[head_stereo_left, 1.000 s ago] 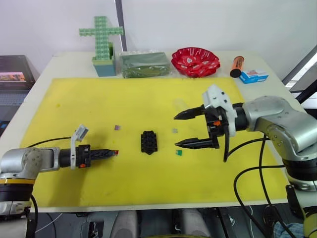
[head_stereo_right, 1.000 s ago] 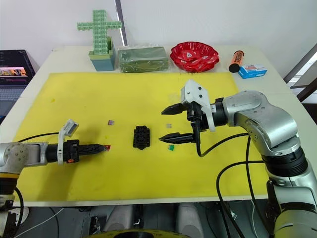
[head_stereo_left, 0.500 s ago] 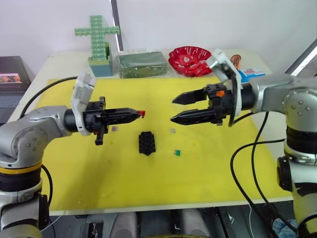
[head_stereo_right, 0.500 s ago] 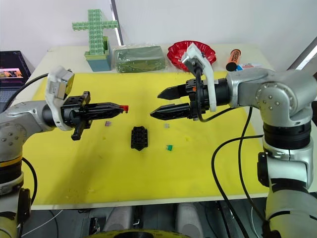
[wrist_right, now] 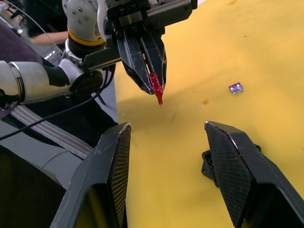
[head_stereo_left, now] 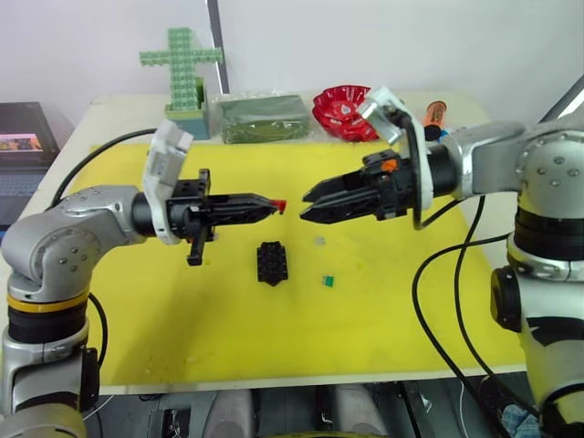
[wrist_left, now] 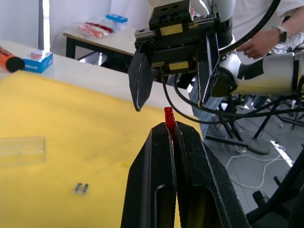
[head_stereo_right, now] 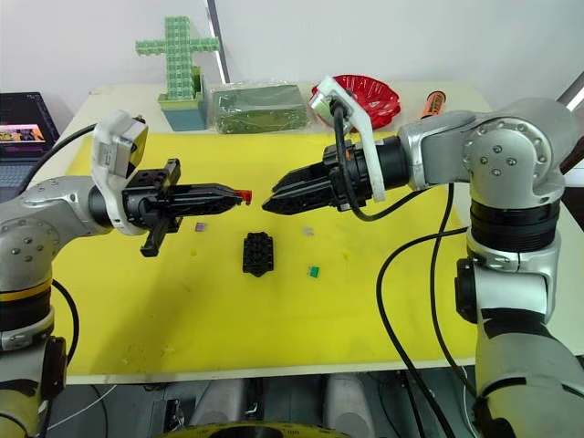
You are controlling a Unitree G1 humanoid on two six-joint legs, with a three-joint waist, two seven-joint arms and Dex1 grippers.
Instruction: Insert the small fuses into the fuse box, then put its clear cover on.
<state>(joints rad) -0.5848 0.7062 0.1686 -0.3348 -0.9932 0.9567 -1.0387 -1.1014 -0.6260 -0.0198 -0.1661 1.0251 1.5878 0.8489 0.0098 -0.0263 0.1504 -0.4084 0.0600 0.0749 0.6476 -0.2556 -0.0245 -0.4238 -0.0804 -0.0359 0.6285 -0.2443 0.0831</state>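
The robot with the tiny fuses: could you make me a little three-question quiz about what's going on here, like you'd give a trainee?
1. True or false: the left gripper is shut on the red fuse.
2. Which lies on the yellow mat nearer the right arm than the fuse box? A) green fuse B) orange marker C) red bowl
3. Fill in: the right gripper has its fingers ____.

Key: 1 true; 2 A; 3 open.

Green cross (head_stereo_left: 186,68), red bowl (head_stereo_left: 339,100), orange marker (head_stereo_left: 433,116) (along table's far edge).
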